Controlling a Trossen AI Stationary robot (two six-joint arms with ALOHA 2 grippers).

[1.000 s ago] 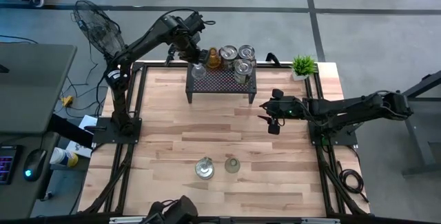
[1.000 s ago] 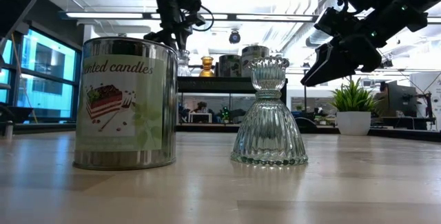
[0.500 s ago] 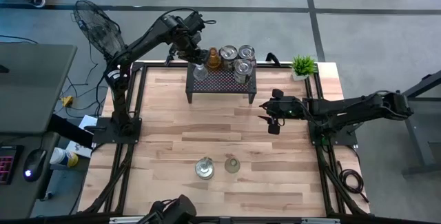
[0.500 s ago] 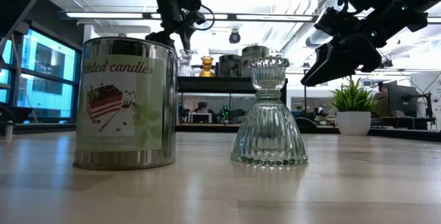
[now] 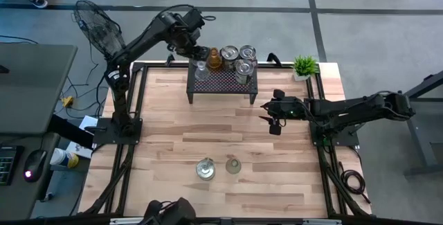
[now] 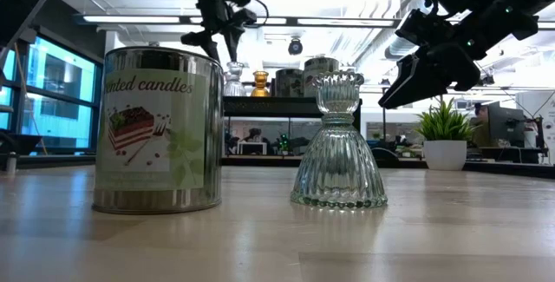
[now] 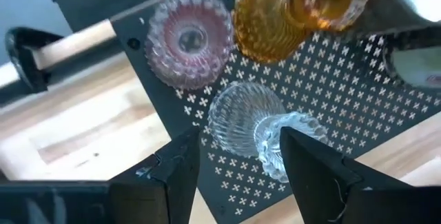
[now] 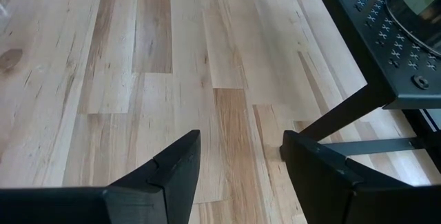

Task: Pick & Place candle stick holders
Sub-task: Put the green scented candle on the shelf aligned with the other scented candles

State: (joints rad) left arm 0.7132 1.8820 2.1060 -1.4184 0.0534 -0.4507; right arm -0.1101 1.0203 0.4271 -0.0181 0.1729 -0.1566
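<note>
While the left end effector (image 5: 196, 50) hangs open and empty over the far-left corner of the black rack (image 5: 222, 81), a clear glass holder (image 7: 255, 129) stands on its mesh beside a pink holder (image 7: 187, 39) and an amber holder (image 7: 289, 14). The right end effector (image 5: 272, 122) waits open above the pale wood counter (image 5: 173, 142). Near the counter's front edge stand a candle tin (image 6: 157, 129) and a ribbed glass holder (image 6: 338, 143). A potted plant (image 5: 304, 66) sits at the far-right corner, over grey concrete floor (image 5: 374, 38).

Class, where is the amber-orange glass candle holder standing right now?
In the high view, the amber-orange glass candle holder stands on the black perforated metal rack at the table's far edge, between a clear ribbed glass holder and a silvery tin.
</note>
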